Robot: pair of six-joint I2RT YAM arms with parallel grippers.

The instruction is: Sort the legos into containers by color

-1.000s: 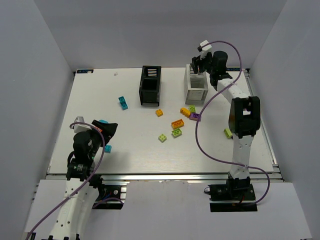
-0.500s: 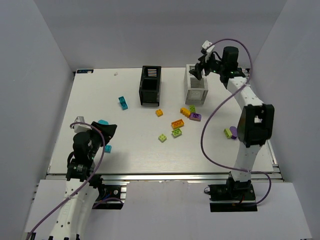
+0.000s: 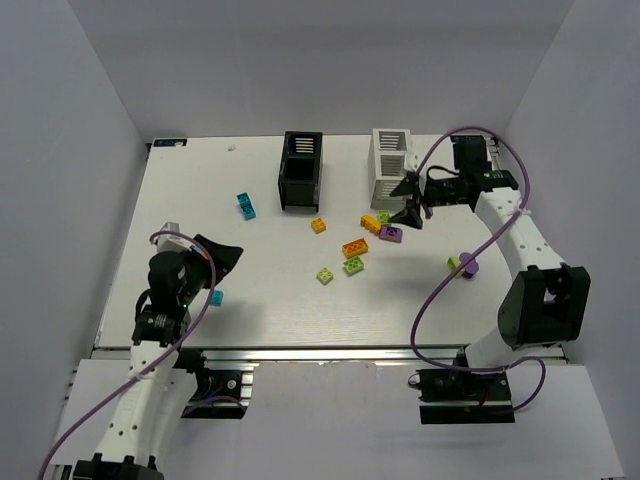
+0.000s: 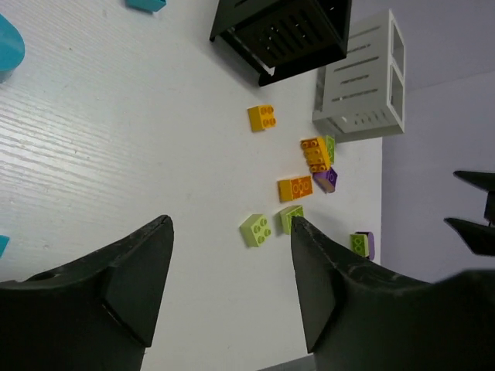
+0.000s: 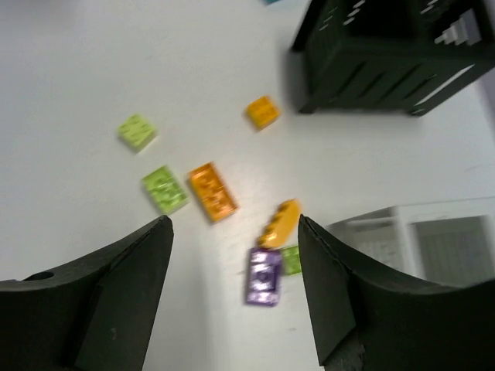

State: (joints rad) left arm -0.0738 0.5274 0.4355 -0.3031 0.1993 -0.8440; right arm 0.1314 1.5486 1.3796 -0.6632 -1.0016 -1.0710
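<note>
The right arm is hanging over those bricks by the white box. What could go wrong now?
The purple brick, orange brick and green brick lie huddled together, so the open right gripper might pinch or shove two colours. They sit close to the white box, which it might bump. Its cable could drag the lone brick nearby.

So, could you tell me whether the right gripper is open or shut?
Open: the right gripper has its jaws wide apart, holding nothing.

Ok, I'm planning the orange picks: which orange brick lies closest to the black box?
The small square orange brick, alone just in front of the black box. The long orange brick and the third orange brick lie further right.
</note>
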